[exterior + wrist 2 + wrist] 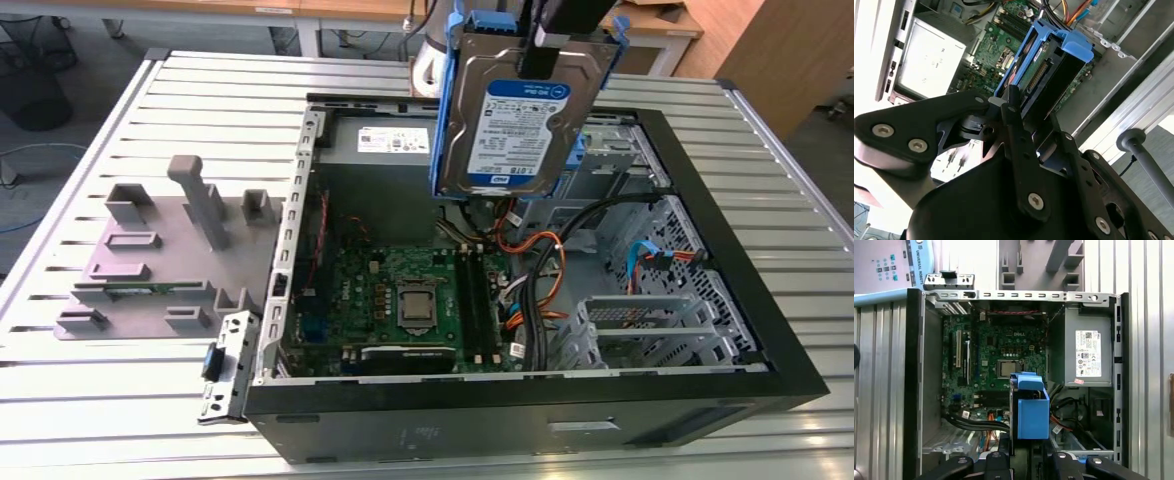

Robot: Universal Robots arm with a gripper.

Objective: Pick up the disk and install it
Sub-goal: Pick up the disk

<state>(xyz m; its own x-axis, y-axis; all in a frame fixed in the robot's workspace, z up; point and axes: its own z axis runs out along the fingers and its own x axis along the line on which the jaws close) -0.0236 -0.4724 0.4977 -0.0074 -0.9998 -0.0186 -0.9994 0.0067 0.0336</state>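
Though aloft, hand (pixel 545 45) tight around disk (pixel 514 130).

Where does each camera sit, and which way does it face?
Exterior view: off the arm, looking down into the open computer case; the hand grips the disk above it.
First wrist view: on the arm, facing straight down into the case; hand linkage shows.
Second wrist view: beside the hand, looking obliquely along its fingers.
All share the disk.
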